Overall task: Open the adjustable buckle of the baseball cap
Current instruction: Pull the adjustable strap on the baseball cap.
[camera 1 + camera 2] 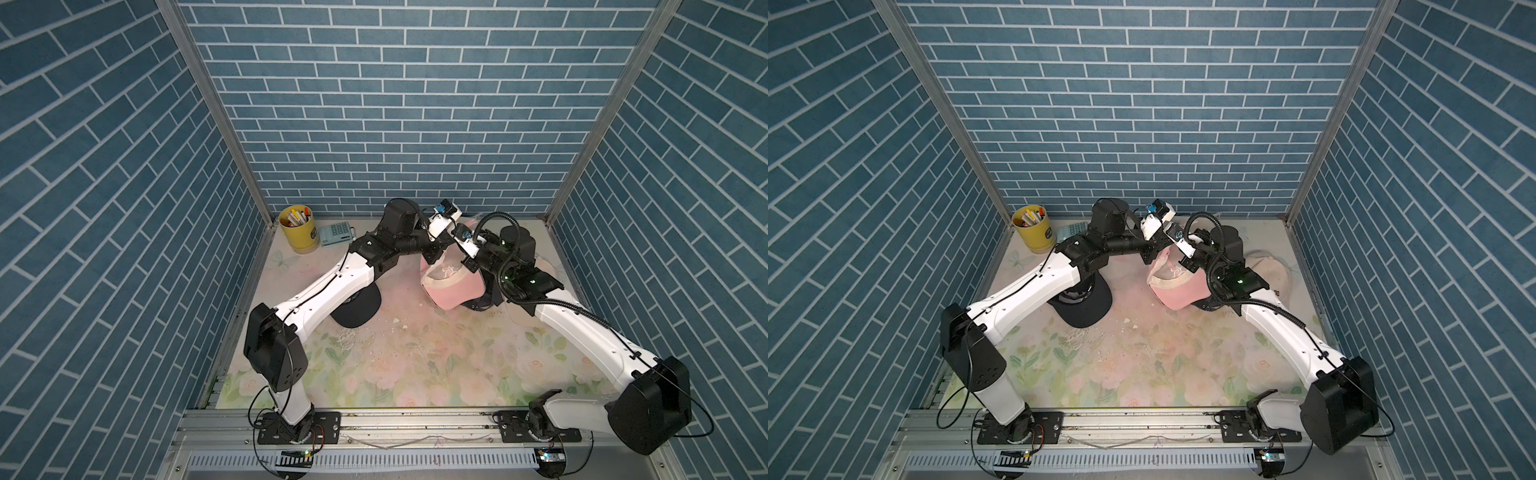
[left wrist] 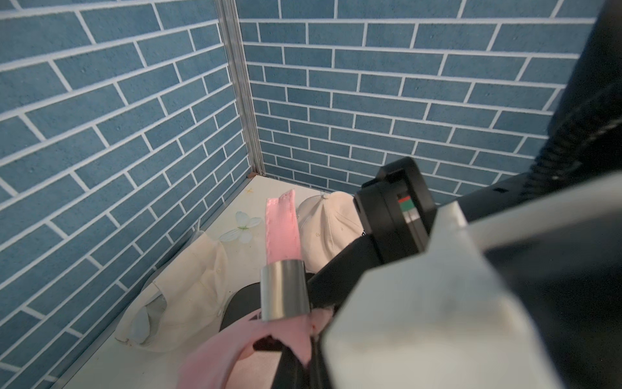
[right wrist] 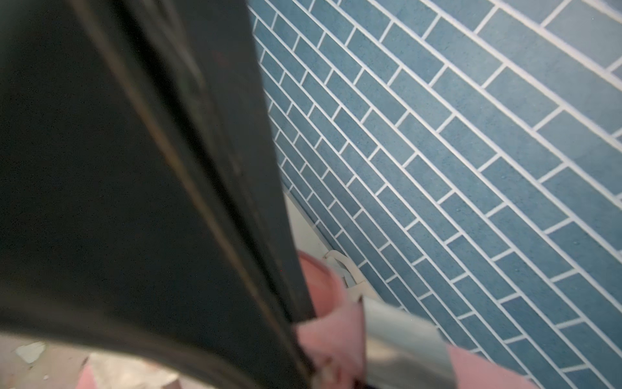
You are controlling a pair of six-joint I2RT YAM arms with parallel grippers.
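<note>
Meanwhile, toward the far edge of the desk (image 1: 415, 365), right of centre, the pink baseball cap (image 1: 453, 291) is held up by its back band. The left tool (image 1: 429, 262) is clamped on fabric under the metal buckle (image 2: 284, 291), and the right tool (image 1: 466, 266) is closed, apparently on the strap (image 2: 282, 229) beside it. The stiff, slick clasp will likely slip; the soft cloth looks the surer hold
</note>
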